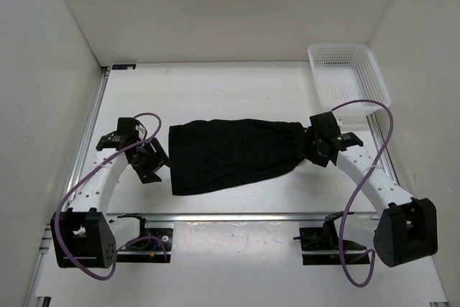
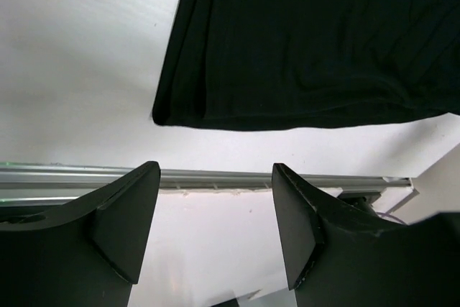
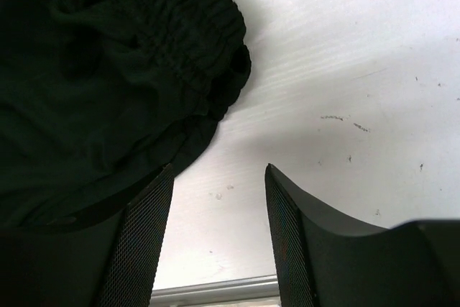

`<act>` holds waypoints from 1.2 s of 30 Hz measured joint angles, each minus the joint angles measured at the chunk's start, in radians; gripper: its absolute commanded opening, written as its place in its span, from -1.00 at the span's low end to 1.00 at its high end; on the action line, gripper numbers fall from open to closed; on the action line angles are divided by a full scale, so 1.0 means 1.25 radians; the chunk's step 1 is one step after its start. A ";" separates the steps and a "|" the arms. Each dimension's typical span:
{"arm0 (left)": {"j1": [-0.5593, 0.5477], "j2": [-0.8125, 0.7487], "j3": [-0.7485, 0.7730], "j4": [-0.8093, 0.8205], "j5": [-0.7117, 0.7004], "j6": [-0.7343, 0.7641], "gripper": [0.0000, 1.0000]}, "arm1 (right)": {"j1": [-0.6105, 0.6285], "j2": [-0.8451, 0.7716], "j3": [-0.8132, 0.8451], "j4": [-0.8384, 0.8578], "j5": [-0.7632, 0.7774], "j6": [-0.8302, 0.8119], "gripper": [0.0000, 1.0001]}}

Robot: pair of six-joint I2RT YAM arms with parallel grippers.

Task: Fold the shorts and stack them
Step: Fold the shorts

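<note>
One pair of shorts (image 1: 230,154) lies flat on the table (image 1: 237,91), waistband to the right. The left gripper (image 2: 215,170) and right gripper (image 3: 218,170) sit at either end of it, jaws apart, holding nothing. One white basket (image 1: 350,77) at far right.

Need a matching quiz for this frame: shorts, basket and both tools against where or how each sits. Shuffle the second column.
Column one:
1. black shorts
2. white basket
3. left tool
4. right tool

Column two:
A. far right corner of the table
B. open, nothing between its fingers, at the gathered waistband end
C. lying flat mid-table, between the two arms
D. open, nothing between its fingers, at the straight end opposite the waistband

Pairs: 1-C, 2-A, 3-D, 4-B
</note>
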State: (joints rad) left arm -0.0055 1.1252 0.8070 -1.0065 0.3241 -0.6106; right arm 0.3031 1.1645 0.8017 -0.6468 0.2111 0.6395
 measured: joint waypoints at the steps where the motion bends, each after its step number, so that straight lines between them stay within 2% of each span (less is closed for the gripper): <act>1: -0.008 0.010 0.005 0.005 -0.005 0.000 0.45 | -0.002 0.000 0.004 -0.002 -0.001 0.005 0.17; 6: -0.082 0.105 0.009 0.047 -0.025 -0.020 0.42 | -0.074 0.015 0.040 -0.001 -0.029 0.008 0.21; 10: -0.167 0.180 0.017 0.066 -0.043 -0.048 0.34 | -0.135 0.098 0.093 0.007 -0.069 -0.017 0.23; 13: -0.216 0.226 0.036 0.078 -0.066 -0.065 0.15 | -0.141 0.172 0.121 0.031 -0.104 -0.031 0.23; 20: -0.262 0.320 0.073 0.097 -0.130 -0.087 0.08 | -0.141 0.236 0.134 0.057 -0.166 -0.042 0.23; 28: -0.303 0.399 0.073 0.097 -0.200 -0.119 0.13 | -0.141 0.239 0.146 0.063 -0.183 -0.054 0.23; 30: -0.308 0.404 0.075 0.095 -0.210 -0.127 -0.03 | -0.141 0.242 0.147 0.064 -0.185 -0.054 0.23; 31: -0.309 0.405 0.078 0.093 -0.215 -0.131 -0.40 | -0.141 0.244 0.147 0.065 -0.186 -0.055 0.23; 32: -0.309 0.407 0.081 0.093 -0.221 -0.137 -0.55 | -0.141 0.247 0.147 0.065 -0.187 -0.055 0.23; 34: -0.313 0.413 0.088 0.093 -0.226 -0.139 -0.75 | -0.141 0.248 0.147 0.065 -0.188 -0.056 0.23; 36: -0.315 0.413 0.090 0.093 -0.228 -0.143 -0.79 | -0.141 0.248 0.147 0.065 -0.188 -0.056 0.23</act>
State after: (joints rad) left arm -0.3992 1.6413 0.9199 -0.8898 0.0395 -0.7895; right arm 0.1272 1.4750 0.9859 -0.5655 -0.0242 0.5690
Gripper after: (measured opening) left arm 0.134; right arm 0.613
